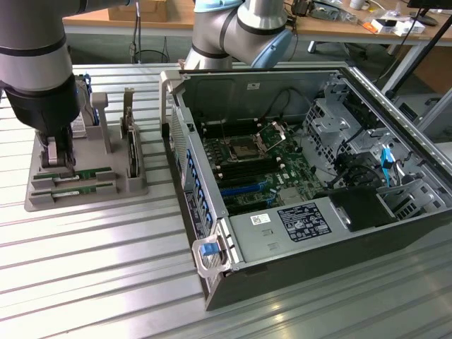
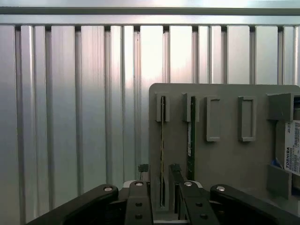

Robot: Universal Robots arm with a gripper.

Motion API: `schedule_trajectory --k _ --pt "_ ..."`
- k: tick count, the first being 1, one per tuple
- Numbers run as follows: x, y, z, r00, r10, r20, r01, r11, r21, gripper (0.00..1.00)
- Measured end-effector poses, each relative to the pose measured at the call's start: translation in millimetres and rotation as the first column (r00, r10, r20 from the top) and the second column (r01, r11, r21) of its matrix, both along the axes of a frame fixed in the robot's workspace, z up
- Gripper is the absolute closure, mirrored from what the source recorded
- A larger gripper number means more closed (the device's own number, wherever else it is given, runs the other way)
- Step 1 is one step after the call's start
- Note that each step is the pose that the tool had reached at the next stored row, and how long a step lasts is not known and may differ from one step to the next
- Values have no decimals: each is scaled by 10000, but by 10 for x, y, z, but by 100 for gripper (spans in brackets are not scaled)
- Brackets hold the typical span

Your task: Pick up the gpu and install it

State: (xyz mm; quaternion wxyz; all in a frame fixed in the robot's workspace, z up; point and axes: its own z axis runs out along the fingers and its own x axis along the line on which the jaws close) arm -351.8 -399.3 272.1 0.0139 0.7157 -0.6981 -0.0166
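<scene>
On the exterior view's left, our black two-fingered gripper (image 1: 58,161) hangs over the grey plastic holder tray (image 1: 134,185). Its jaws are spread either side of the gpu (image 2: 162,136), a thin green circuit-board stick on edge in the tray's outermost slot, so we judge nothing is gripped yet and the whole install is left. A second green stick (image 2: 192,131) sits just beside it, leaving little side room, and rightward the raised grey wall (image 1: 185,152) of the open computer case (image 1: 339,212) stands beyond the tray.

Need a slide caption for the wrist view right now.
Open gripper straddling the gpu, a thin stick on edge in the grey holder on the slatted table.
</scene>
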Motion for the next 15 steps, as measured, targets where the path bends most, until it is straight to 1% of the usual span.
schedule_trajectory --k 1,2,15 --pt "0 0 -3 9992 393 0 -393 9992 0 70" --pt "0 0 -6 9969 784 -1 -784 9969 0 70" --pt "0 0 -25 9967 815 1 -815 9967 13 70"
